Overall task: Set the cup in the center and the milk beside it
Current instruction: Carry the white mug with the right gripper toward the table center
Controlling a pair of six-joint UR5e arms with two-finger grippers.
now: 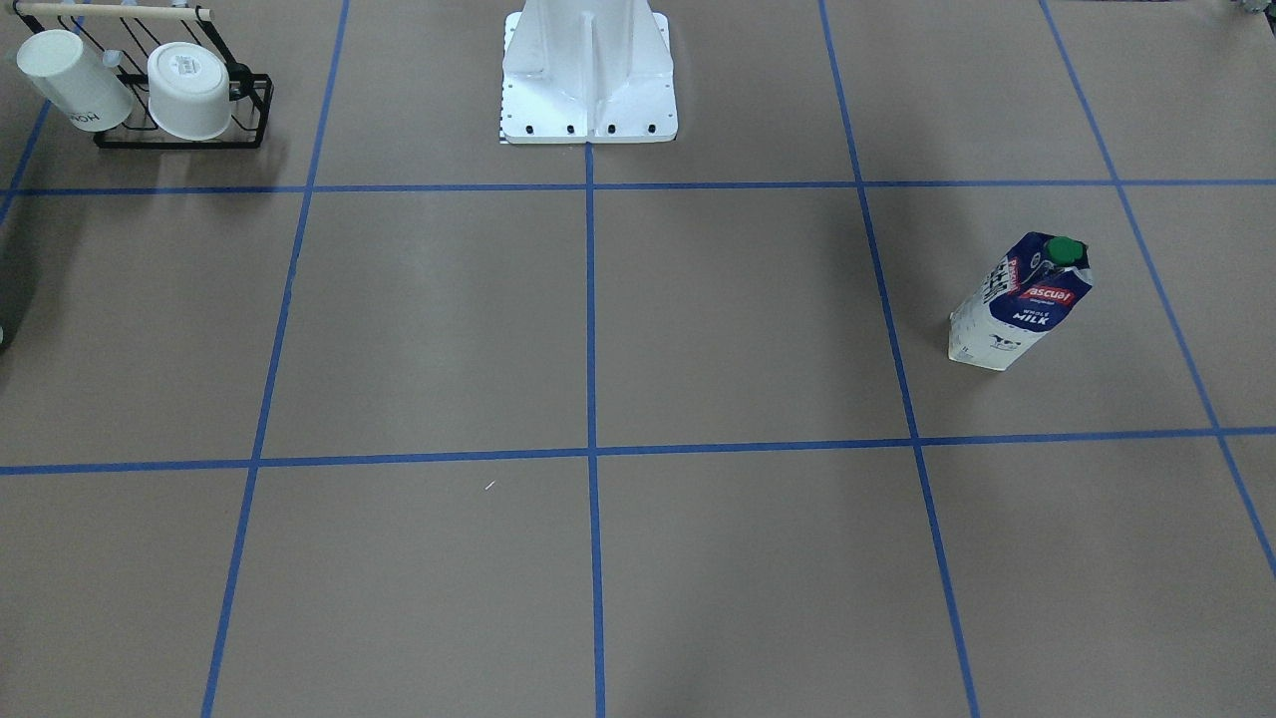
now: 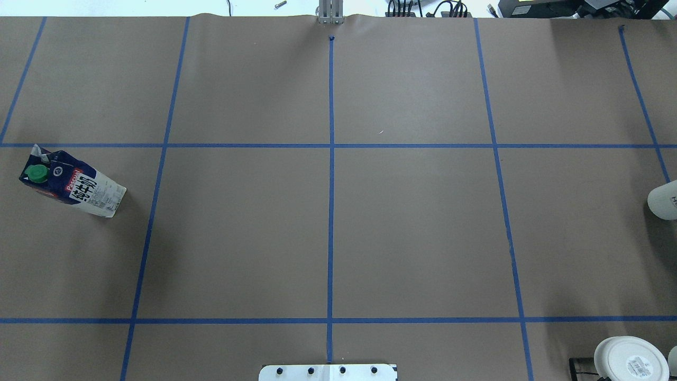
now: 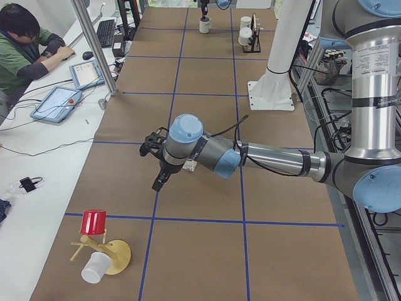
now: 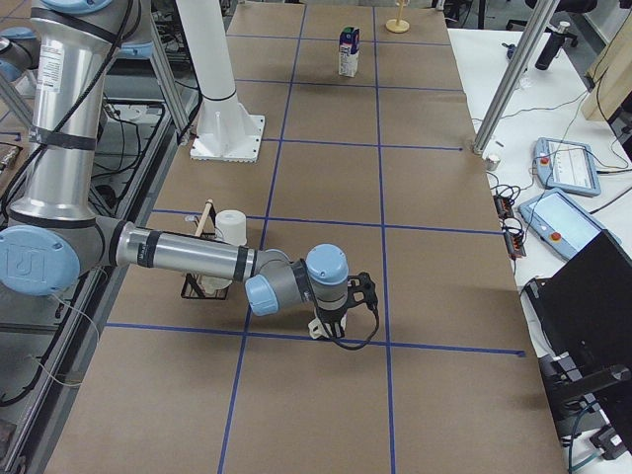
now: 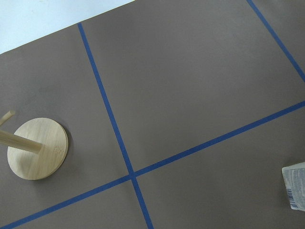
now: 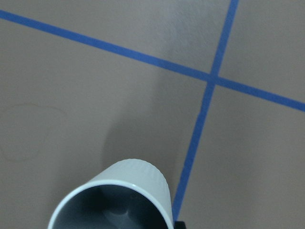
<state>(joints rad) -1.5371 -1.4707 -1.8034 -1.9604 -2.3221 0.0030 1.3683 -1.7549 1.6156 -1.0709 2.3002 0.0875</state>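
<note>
The milk (image 1: pixel 1022 299) stands upright, navy and white with a green cap, in the cell beside the center (image 2: pixel 264 233) on my left; it also shows in the overhead view (image 2: pixel 71 182). A white cup (image 6: pixel 138 171) with a dark grey inside shows at the bottom of the right wrist view, and at the overhead view's right edge (image 2: pixel 664 200). My right gripper (image 4: pixel 331 321) is at this cup. My left gripper (image 3: pixel 158 179) hovers near the milk, whose corner (image 5: pixel 295 186) shows in the left wrist view. I cannot tell whether either gripper is open.
A black wire rack (image 1: pixel 249 110) holds a lettered white cup (image 1: pixel 75 80) and a cup with a printed base (image 1: pixel 189 90) near the robot's base (image 1: pixel 588 80). A wooden mug tree (image 3: pixel 109 254) with a red and a white cup stands at the left end.
</note>
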